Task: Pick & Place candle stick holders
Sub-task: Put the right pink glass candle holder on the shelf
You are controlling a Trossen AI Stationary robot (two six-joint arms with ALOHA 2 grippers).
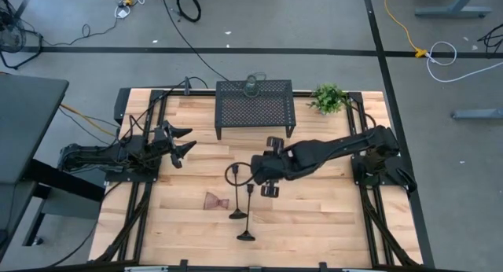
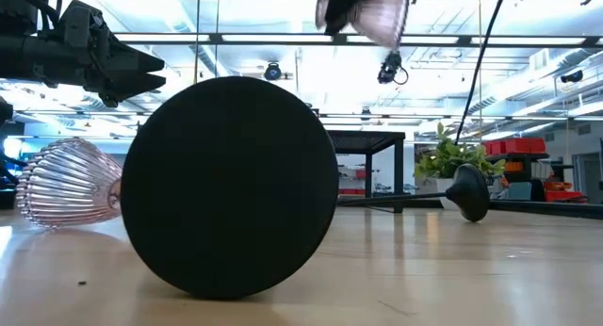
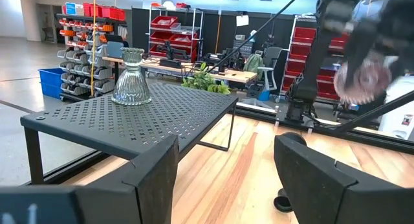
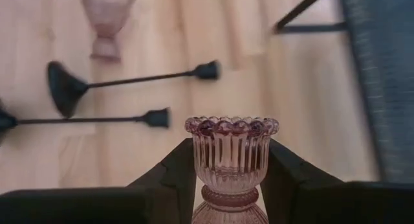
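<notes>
Carry step: right pincer (image 4: 231, 179), frame centre in high view, clamped on pink glass holder (image 4: 231, 149), lifted off bench (image 1: 330, 209). Next: move to rack (image 1: 255, 107), set upright. Left pincer (image 1: 185, 142) apart, idle mid-left.

Pink ribbed glass holder (image 4: 231, 160), black stems (image 4: 107, 81), black perforated rack (image 1: 255, 106), pale striped wood table (image 1: 314, 217)

My right end effector (image 4: 231, 179) has matt black fingers (image 4: 169, 175) pressed on a ribbed pinkish glass holder (image 4: 231, 160) with a glossy scalloped rim. The surface (image 1: 314, 217) is pale wood planks with a soft sheen. The stems (image 4: 123, 80) look like matt black metal; at twelve o'clock, the rack (image 1: 255, 108) is perforated black metal.
</notes>
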